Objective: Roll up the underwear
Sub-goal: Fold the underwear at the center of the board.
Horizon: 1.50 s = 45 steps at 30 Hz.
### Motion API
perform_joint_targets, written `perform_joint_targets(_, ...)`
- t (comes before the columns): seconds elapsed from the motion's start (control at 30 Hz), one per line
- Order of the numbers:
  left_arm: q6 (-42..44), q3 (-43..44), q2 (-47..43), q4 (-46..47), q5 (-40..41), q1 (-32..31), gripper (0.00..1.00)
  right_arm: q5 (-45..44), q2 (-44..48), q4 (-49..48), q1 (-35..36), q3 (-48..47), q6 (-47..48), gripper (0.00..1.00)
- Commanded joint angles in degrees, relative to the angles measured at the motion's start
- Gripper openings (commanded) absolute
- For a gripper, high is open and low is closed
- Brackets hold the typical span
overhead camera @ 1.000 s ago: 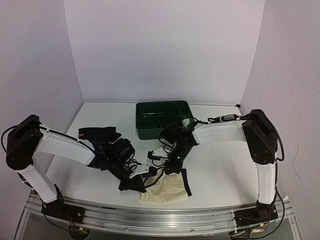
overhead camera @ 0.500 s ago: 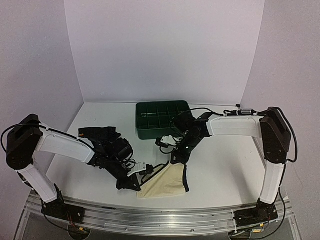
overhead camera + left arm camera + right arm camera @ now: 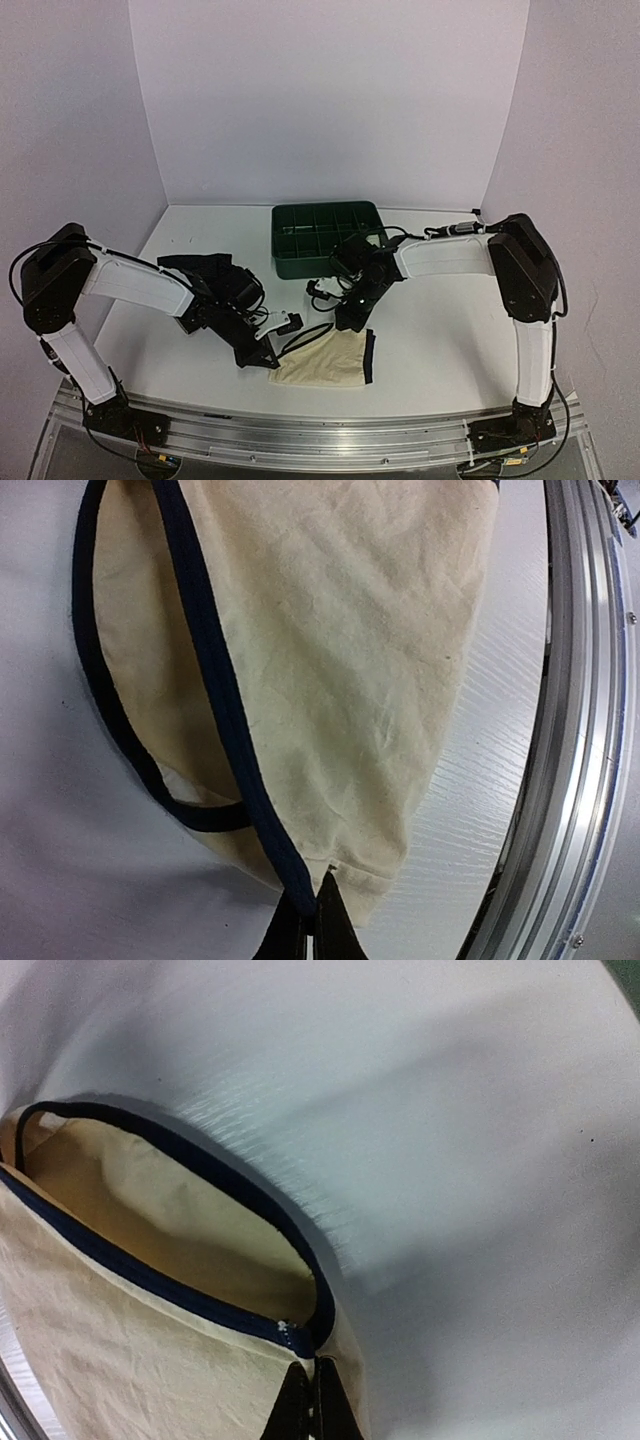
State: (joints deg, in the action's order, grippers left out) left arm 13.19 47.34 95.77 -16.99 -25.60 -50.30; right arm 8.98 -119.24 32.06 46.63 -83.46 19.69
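The cream underwear (image 3: 325, 362) with navy trim lies spread on the white table near the front edge. My left gripper (image 3: 262, 357) is shut on its left corner. In the left wrist view the fingertips (image 3: 312, 922) pinch the navy edge band, and the cream cloth (image 3: 340, 660) stretches away. My right gripper (image 3: 346, 322) is shut on the far right corner. In the right wrist view the gripper (image 3: 310, 1392) pinches the cloth (image 3: 110, 1350) where the navy waistband (image 3: 200, 1300) meets the leg opening.
A green compartment tray (image 3: 325, 238) stands behind the right gripper. A pile of black garments (image 3: 195, 268) lies at the left, behind the left arm. The metal rail (image 3: 320, 420) runs along the front edge and also shows in the left wrist view (image 3: 580, 730).
Both grippers stayed shut on the underwear. The cloth, bunched and lifted before, now lies flatter and more stretched between them. The left gripper moved slightly away from the rail.
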Motion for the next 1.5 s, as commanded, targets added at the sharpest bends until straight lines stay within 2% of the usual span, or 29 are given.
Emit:
perform_joint_targets(0.0,-1.8,2.4,1.3,0.0,2.6,0.1,0.00,-5.0,-1.7,-1.5,-0.4,-1.6,-2.4,0.01)
perform_joint_targets(0.27,-2.6,3.3,2.8,-0.5,4.1,0.1,0.05,-6.9,-0.9,-2.5,-0.6,-0.4,-4.2,0.02)
perform_joint_targets(0.33,-2.6,3.2,2.8,-0.5,4.2,0.1,0.11,-6.9,-0.7,-2.5,-0.6,-0.3,-4.3,0.04)
perform_joint_targets(0.47,-3.0,3.0,2.4,-0.4,4.9,0.1,0.28,-8.2,0.2,-2.4,-0.6,0.0,-5.3,0.19)
perform_joint_targets(0.6,-2.9,2.9,1.1,-0.5,6.2,0.1,0.30,-10.8,3.8,-2.4,-0.7,0.0,-7.0,0.29)
perform_joint_targets(0.73,-1.1,4.7,0.0,-3.1,7.4,0.3,0.41,-12.5,9.4,-2.4,-0.7,1.0,-7.9,0.34)
perform_joint_targets(0.93,3.0,6.2,-2.1,-5.5,2.5,0.3,0.57,-12.3,18.0,-2.5,-0.7,6.4,-9.1,0.41)
perform_joint_targets(1.07,8.3,5.3,-3.7,-5.9,2.1,0.3,0.58,-10.1,21.6,-2.3,-0.6,10.3,-12.8,0.45)
perform_joint_targets(1.2,18.8,2.4,-8.7,-2.9,1.1,0.3,0.57,-9.9,23.1,-2.0,-1.6,12.9,-17.2,0.48)
perform_joint_targets(1.3,24.1,2.6,-10.7,-0.2,-0.7,0.1,0.57,-4.1,20.0,0.6,-5.2,10.5,-26.0,0.49)
perform_joint_targets(1.47,32.3,6.5,-7.2,-5.1,-6.1,-2.2,0.56,-0.1,13.7,2.6,-6.2,7.5,-29.1,0.49)
